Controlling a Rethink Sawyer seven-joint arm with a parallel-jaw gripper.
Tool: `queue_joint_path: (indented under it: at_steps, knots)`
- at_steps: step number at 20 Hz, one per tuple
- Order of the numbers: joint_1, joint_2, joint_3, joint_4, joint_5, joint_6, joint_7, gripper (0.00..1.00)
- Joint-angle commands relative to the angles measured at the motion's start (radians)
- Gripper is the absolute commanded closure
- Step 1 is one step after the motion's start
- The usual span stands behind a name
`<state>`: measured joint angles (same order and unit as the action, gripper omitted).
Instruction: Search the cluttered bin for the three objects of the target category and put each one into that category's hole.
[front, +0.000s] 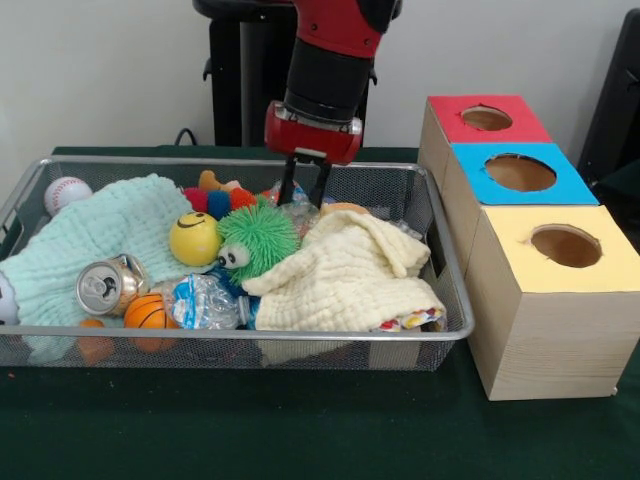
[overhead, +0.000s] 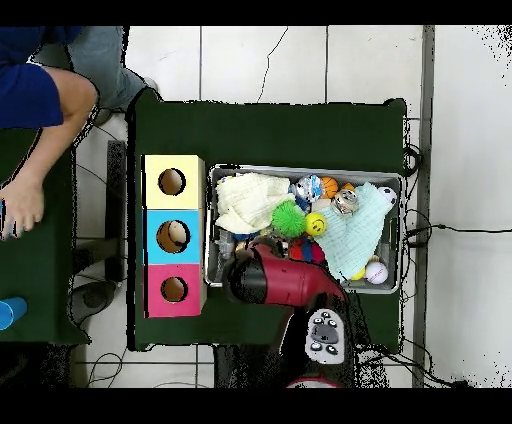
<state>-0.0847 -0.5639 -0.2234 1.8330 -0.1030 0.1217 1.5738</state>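
Note:
The silver wire-mesh bin (front: 150, 160) fills the table's left and middle; it also shows in the overhead view (overhead: 300, 169). One crushed clear bottle with a blue label (front: 205, 300) lies at the bin's front beside a small orange basketball (front: 150, 312); it also shows from overhead (overhead: 303, 188). A second crinkled clear bottle (front: 297, 212) lies at the back, partly hidden behind the green spiky ball (front: 258, 240). My gripper (front: 304, 190) hangs at a tilt over this second bottle, fingers apart, tips just at it. In the overhead view the red arm (overhead: 275, 282) hides the gripper. A third clear bottle shows at the bin's back right.
Three wooden boxes with round holes stand right of the bin: red top (front: 487, 118), blue top (front: 520, 172), yellow top (front: 565, 245). In the bin lie a cream cloth (front: 350, 275), mint cloth (front: 100, 235), silver can (front: 105, 285), yellow smiley ball (front: 194, 238), baseball (front: 65, 192). A person's arm (overhead: 30, 95) shows at the overhead view's left.

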Motion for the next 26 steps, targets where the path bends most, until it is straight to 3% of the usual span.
queue_joint_path:
  at_steps: [1,8,15,26]
  knots:
    - [0.1,-0.095,-0.029,-0.109,-0.012,0.267,0.066,1.0]
    - [0.089,-0.135,0.016,-0.108,-0.012,0.333,0.066,1.0]
    - [0.096,-0.183,0.039,-0.08,0.004,0.31,0.103,1.0]
    - [0.006,-0.32,0.252,0.094,0.144,0.255,0.134,1.0]
